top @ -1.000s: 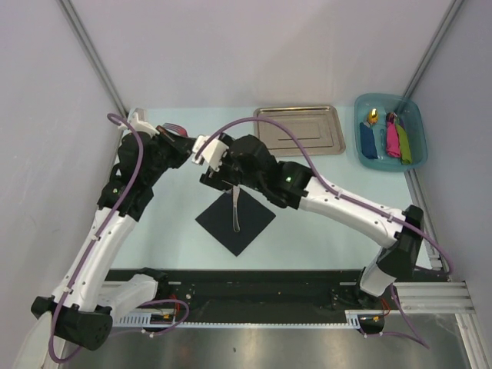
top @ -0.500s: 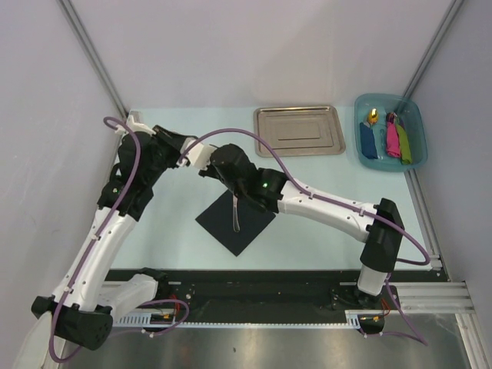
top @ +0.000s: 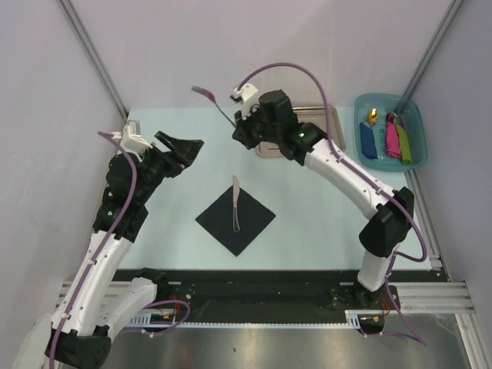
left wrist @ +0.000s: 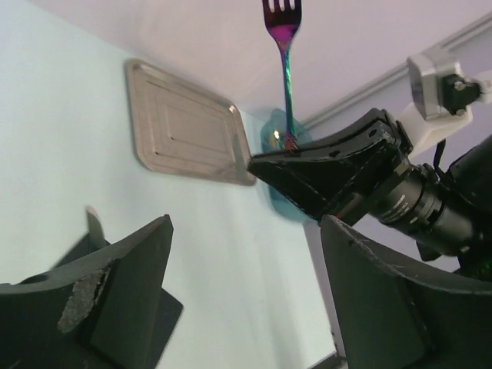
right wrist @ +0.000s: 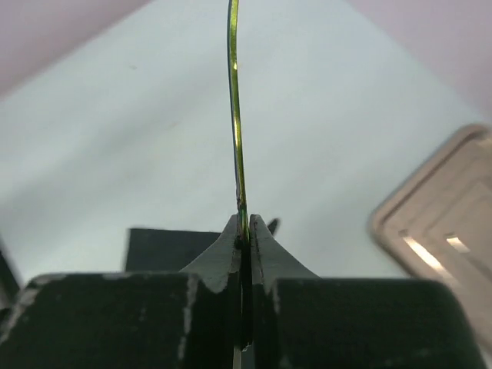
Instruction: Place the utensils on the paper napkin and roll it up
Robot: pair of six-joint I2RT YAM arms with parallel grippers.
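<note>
Fork (top: 217,108) now aloft, clamped in right gripper (top: 238,129); left gripper (top: 192,149) newly apart, left of napkin (top: 254,223).

Steel tray (top: 307,117) beside teal bin (top: 420,123), coloured items (top: 393,138) inside.

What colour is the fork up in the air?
Shiny rainbow: purple tines, blue-green handle. The fork shows best in the left wrist view.

Robot lab cell, not a home or kitchen — plain grey panel walls (top: 269,46) close in behind and on both sides of the jaws, framed by bare aluminium posts (top: 91,54). Pale mint desk (top: 323,223) lies under the jaws. Slotted aluminium rail (top: 430,296) sits nearer than them — left arm (top: 96,254) and right arm (top: 346,173) bolted there, purple cables (top: 284,65) looping loose.
</note>
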